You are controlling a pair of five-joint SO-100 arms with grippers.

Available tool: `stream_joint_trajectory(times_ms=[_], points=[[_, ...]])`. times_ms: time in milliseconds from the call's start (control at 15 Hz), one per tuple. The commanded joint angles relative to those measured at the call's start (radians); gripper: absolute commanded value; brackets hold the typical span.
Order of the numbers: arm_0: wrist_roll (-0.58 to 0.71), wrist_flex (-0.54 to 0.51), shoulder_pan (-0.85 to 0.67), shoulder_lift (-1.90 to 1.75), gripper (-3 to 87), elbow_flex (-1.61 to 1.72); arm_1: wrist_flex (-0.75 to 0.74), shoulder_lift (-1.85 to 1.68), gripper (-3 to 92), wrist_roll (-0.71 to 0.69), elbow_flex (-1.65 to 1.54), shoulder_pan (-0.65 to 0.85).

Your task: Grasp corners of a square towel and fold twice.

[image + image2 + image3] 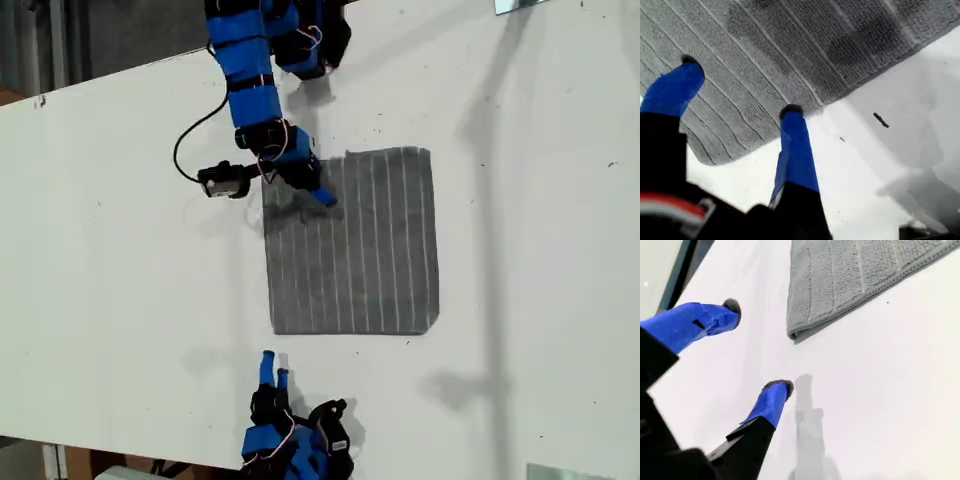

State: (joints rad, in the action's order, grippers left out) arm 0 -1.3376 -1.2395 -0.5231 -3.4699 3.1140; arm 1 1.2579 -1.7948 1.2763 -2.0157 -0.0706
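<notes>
While my first gripper (742,97) hovers spread over the towel (352,243) corner (710,156), my second gripper (756,347), also spread, looks like it needs to close in on its corner (796,335) before any fold.

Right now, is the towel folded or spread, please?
Spread: the towel lies flat on the table, one layer, three corners showing.

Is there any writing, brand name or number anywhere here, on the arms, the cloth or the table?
None can be read. The towel shows only pale stripes, no tag or label. The table carries only small dark specks. My first gripper and my second gripper are plain blue and black.
</notes>
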Motion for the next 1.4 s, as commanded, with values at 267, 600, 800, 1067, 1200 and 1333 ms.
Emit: stream_joint_trajectory(times_ms=[267, 600, 800, 1067, 1200, 1333], points=[[-0.005, 0.008, 0.015, -0.006, 26.7, 0.005, 0.331, -0.071, 37.6, 0.425, 0.144, -0.583], [-0.006, -0.002, 0.025, -0.006, 26.7, 0.005, 0.184, 0.244, 37.7, 0.419, 0.311, -0.638], [-0.009, -0.006, 0.028, -0.006, 26.6, 0.005, 0.052, 0.347, 37.6, 0.377, 0.318, -0.614], [-0.006, -0.008, 0.031, -0.006, 26.4, 0.003, -0.002, 0.477, 35.5, 0.33, 0.365, -0.569], [0.002, -0.005, 0.031, -0.006, 26.5, 0.003, -0.037, 0.514, 11.8, 0.341, 0.362, -0.566], [0.012, 0.0, 0.032, -0.006, 26.6, 0.003, -0.074, 0.546, 5.0, 0.359, 0.367, -0.565]])
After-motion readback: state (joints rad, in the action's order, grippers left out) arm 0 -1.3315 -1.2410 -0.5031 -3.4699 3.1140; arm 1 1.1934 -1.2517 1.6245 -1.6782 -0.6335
